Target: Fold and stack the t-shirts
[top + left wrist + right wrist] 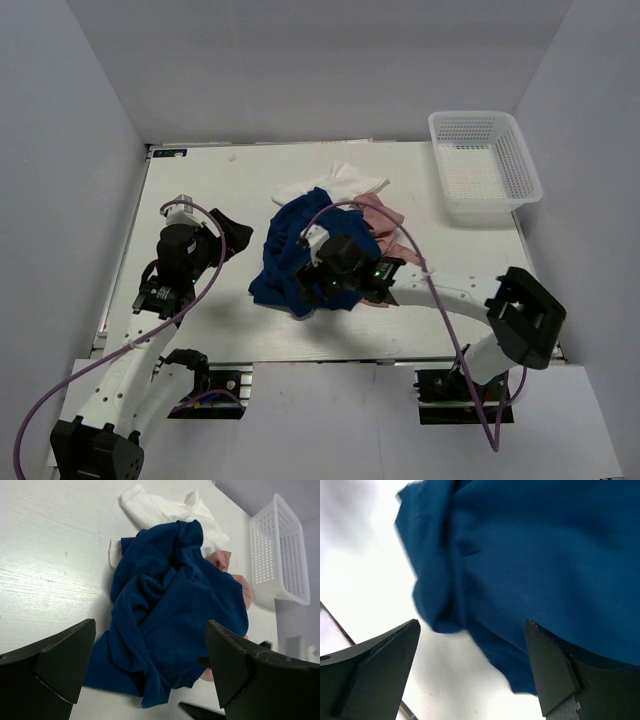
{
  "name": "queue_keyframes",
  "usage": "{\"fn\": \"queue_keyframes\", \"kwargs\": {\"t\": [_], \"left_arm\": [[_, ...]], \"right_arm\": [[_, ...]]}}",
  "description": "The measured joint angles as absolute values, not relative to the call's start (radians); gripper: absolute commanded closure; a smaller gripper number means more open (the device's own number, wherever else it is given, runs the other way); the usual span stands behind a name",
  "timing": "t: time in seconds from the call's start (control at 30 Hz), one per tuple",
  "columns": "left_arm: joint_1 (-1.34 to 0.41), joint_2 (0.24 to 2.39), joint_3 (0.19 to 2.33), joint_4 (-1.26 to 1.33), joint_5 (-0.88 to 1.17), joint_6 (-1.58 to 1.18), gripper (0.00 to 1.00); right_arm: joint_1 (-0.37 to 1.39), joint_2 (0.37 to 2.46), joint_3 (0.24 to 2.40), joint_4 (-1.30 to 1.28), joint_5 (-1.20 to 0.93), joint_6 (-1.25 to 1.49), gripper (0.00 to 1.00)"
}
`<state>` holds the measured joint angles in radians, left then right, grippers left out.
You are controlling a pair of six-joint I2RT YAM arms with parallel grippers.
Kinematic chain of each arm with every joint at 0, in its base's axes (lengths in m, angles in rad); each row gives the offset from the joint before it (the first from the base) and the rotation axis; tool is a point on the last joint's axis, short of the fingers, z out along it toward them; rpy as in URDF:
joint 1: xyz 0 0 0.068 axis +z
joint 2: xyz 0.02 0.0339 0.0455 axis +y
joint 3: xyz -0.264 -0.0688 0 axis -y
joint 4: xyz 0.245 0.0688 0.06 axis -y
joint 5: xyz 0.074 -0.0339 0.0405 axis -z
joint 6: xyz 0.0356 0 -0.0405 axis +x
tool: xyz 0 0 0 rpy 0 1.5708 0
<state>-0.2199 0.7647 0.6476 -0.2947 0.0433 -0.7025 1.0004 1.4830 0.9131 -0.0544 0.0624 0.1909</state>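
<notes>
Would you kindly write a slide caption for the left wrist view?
Open left pincer faces a crumpled navy t-shirt heaped over the white t-shirt and pink t-shirt, basket beyond.

a robot lab test cell: plain white panels (pixel 330 70) box in a white worktop (pixel 200 190) on three sides. the left arm (pixel 120 370) and right arm (pixel 460 290) are bolted at its near edge, trailing purple cables (pixel 490 420).
</notes>
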Motion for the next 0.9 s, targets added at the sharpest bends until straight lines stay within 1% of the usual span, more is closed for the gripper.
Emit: {"fn": "queue_keyframes", "kwargs": {"t": [0.13, 0.27, 0.37, 0.4, 0.43, 0.47, 0.5, 0.53, 0.63, 0.73, 0.83, 0.9], "left_arm": [[-0.220, 0.759, 0.633, -0.327, 0.033, -0.736, 0.00], [-0.220, 0.743, 0.621, -0.370, 0.028, -0.750, 0.00], [-0.220, 0.728, 0.621, -0.395, 0.017, -0.754, 0.00], [-0.220, 0.724, 0.621, -0.402, 0.014, -0.756, 0.00], [-0.220, 0.720, 0.621, -0.408, 0.009, -0.757, 0.00], [-0.220, 0.715, 0.621, -0.416, 0.005, -0.758, 0.00], [-0.220, 0.712, 0.621, -0.422, 0.000, -0.760, 0.00], [-0.220, 0.710, 0.621, -0.427, -0.005, -0.761, 0.00], [-0.220, 0.706, 0.621, -0.449, -0.022, -0.765, 0.00], [-0.220, 0.705, 0.621, -0.464, -0.038, -0.768, 0.00], [-0.220, 0.701, 0.621, -0.472, -0.046, -0.768, 0.00], [-0.220, 0.699, 0.621, -0.473, -0.058, -0.770, 0.00]], "right_arm": [[1.087, 1.600, 0.966, -0.055, 0.096, 0.144, 0.10], [1.134, 1.706, 1.056, -0.045, 0.129, 0.116, 0.10], [1.158, 1.751, 1.073, 0.002, 0.150, 0.109, 0.10], [1.164, 1.766, 1.075, 0.015, 0.164, 0.109, 0.11], [1.169, 1.784, 1.077, 0.028, 0.185, 0.109, 0.21], [1.172, 1.801, 1.078, 0.041, 0.207, 0.106, 0.38], [1.173, 1.818, 1.078, 0.053, 0.226, 0.105, 0.92], [1.172, 1.832, 1.078, 0.059, 0.245, 0.108, 1.00], [1.166, 1.865, 1.114, 0.021, 0.323, 0.148, 1.00], [1.162, 1.838, 1.127, 0.017, 0.410, 0.155, 1.00], [1.155, 1.720, 1.120, -0.005, 0.493, 0.152, 1.00], [1.149, 1.599, 1.122, -0.007, 0.577, 0.149, 1.00]]}}
